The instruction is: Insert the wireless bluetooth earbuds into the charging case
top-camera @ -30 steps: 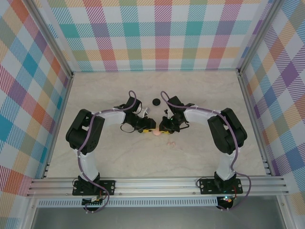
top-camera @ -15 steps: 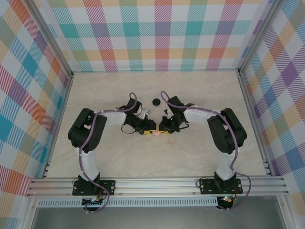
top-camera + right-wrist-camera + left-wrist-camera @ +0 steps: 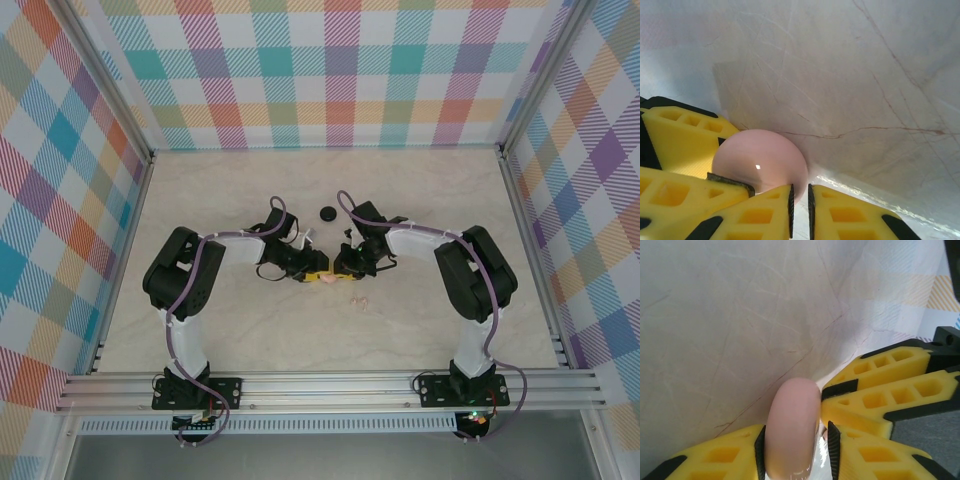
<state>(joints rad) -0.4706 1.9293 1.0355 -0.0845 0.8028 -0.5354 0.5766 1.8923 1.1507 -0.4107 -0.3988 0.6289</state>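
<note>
So left pincer (image 3: 796, 430) closes on the pink case (image 3: 760, 160) edge-on, right pincer (image 3: 800, 192) shut beside it (pink buds (image 3: 357, 299) nearer right arm).

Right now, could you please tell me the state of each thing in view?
pink case: between the left gripper's fingers, not yet held; open or closed unclear.
left gripper: closing on the pink case.
right gripper: shut, tips against the pink case.
pink earbuds: loose on the table, not inserted.
black case: on the table, untouched.
</note>
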